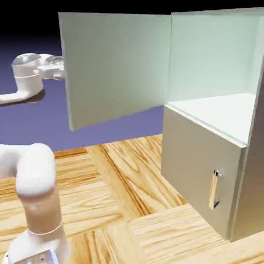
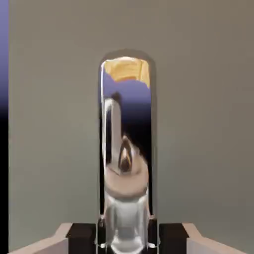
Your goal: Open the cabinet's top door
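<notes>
Arm's wrist (image 1: 31,72) sits behind the top door (image 1: 116,67), at its far-left edge; gripper (image 2: 127,233) pinched tight on the handle (image 2: 127,149), a mirror-bright rounded bar. Door swung wide — I'd keep pull along the arc w/o twisting. Flat pale inner panel, matte grey cabinet (image 1: 201,165), wood-grain table (image 1: 129,206).

One cabinet (image 1: 247,154), two doors on it: top door (image 1: 116,67) swung open around 11 o'clock, lower door (image 1: 198,170) at 4. Two silver handles, one each (image 2: 126,149) (image 1: 215,189). One arm (image 1: 33,191), one wood surface (image 1: 129,216).
</notes>
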`<act>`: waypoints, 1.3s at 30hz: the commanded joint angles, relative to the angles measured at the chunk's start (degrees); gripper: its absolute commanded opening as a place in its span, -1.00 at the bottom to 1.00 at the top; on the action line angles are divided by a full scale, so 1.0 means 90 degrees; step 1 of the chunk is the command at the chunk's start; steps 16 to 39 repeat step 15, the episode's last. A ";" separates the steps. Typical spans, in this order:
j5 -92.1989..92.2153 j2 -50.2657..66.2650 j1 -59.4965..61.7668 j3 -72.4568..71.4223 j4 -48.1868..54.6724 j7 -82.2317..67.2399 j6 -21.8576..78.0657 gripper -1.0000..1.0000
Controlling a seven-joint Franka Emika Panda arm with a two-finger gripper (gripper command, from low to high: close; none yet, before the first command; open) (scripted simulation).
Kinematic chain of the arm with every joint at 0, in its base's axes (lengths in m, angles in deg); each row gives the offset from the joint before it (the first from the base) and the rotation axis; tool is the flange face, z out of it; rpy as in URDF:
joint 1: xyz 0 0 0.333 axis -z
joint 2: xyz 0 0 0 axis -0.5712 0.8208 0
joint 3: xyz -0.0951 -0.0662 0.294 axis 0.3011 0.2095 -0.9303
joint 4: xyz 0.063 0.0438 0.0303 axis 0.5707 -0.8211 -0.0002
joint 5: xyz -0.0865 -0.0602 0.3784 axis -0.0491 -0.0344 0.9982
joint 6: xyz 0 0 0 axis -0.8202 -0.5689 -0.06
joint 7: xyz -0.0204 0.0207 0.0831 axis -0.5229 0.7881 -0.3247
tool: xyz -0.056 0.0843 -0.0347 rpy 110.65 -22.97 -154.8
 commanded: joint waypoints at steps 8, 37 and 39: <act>0.0435 0.0016 0.1681 -0.1000 0.1845 -0.0318 0.1294 -1.00; 0.0603 -0.0150 0.3009 -0.1560 0.3365 -0.0725 0.2255 -1.00; 0.0603 -0.0150 0.3009 -0.1560 0.3365 -0.0725 0.2255 -1.00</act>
